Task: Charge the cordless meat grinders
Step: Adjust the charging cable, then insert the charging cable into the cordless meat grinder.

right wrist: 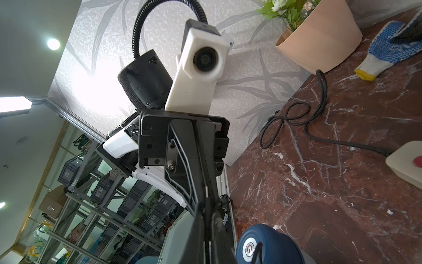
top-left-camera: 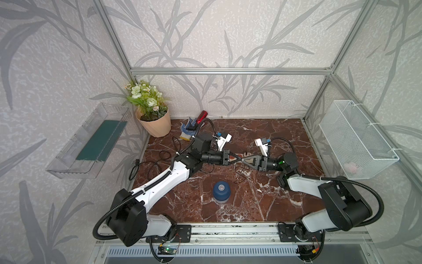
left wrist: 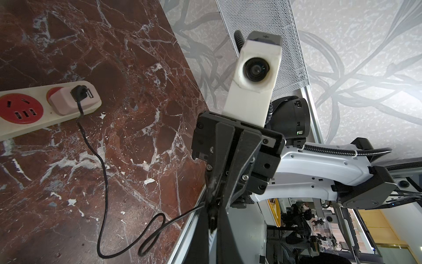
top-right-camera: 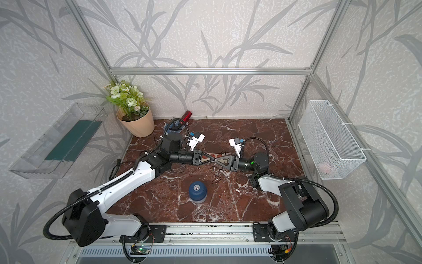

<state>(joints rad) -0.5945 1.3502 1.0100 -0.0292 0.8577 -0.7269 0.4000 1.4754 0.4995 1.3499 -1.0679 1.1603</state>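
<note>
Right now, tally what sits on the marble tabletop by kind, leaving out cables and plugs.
Meat grinder: 1
Power strip: 1
Glove: 1
Red cylinder: 1
Flower pot: 1
Total: 5

The surface (top-left-camera: 269, 205) is glossy veined marble. The meat grinder (top-left-camera: 221, 191) has a smooth plastic top; the basket (top-left-camera: 356, 139) is wire mesh.

Both top views were bright, evenly lit from overhead and sharp, with only a faint soft shadow around the meat grinder (top-left-camera: 221, 192) on the table (top-left-camera: 262, 205). In the right wrist view a ceiling lamp (right wrist: 53, 44) and a blown-out glare patch on the wall (right wrist: 91, 89) washed out detail. Both wrist views stretched at the edges, nearest foreground soft.
</note>
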